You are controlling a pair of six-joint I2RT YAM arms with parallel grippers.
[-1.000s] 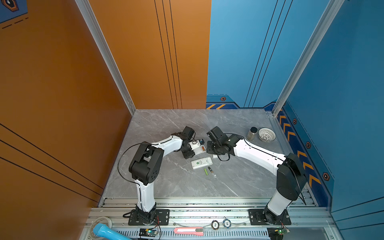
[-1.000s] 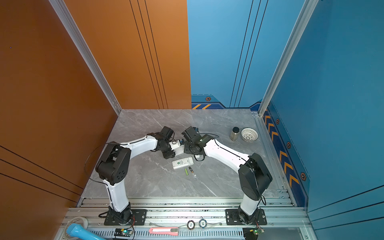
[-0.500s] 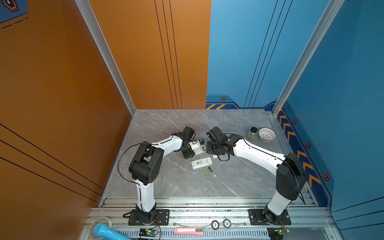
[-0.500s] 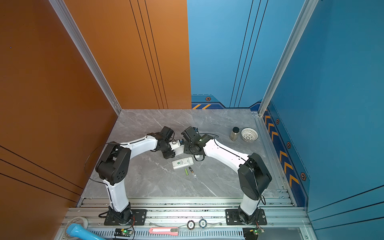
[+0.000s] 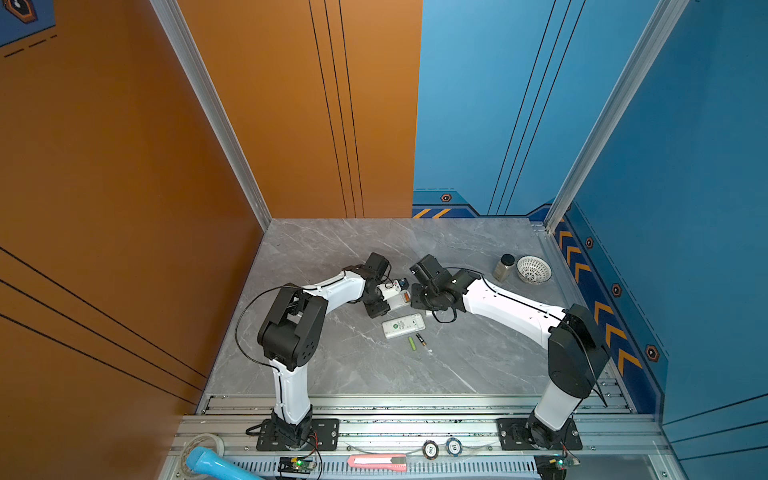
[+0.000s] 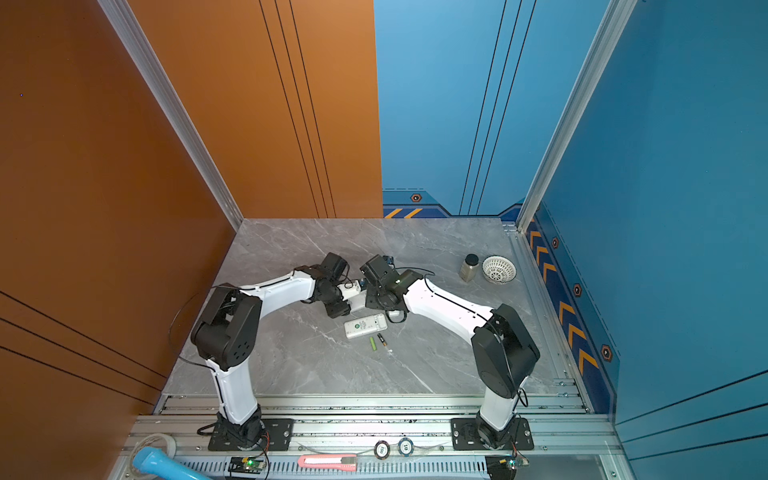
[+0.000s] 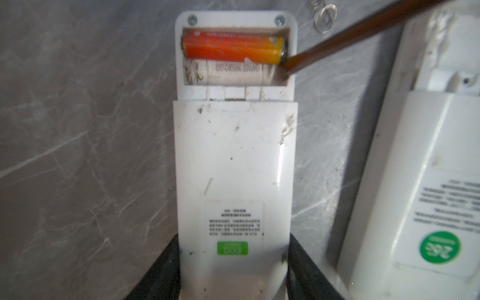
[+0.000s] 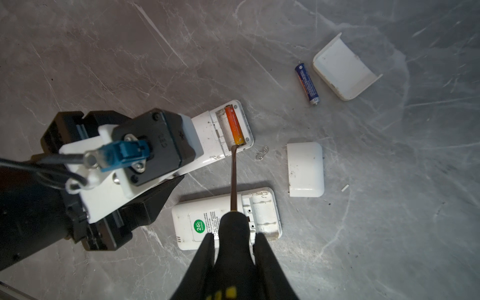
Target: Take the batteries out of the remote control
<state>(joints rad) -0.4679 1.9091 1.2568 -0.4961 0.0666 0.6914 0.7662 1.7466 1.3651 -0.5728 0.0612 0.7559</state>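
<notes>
Pinching, left gripper [image 7: 233,275]: my fingers [image 7: 161,275], partly open, clamp the remote control [image 7: 233,155].
Right gripper [image 8: 233,241]: closed on screwdriver [image 8: 233,176] handle.
Red-orange battery [image 7: 231,49]: in compartment [image 7: 233,75] beyond left fingers, screwdriver tip touching.
Writing: green "26°C" sticker [image 8: 198,226].
Surface: grey marble table [image 8: 104,52]; orange wall [image 5: 291,104], blue wall [image 5: 498,104].

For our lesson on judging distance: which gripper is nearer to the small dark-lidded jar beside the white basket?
Right. In a top view the right gripper sits left of the jar; the left gripper is farther left, beyond it.
</notes>
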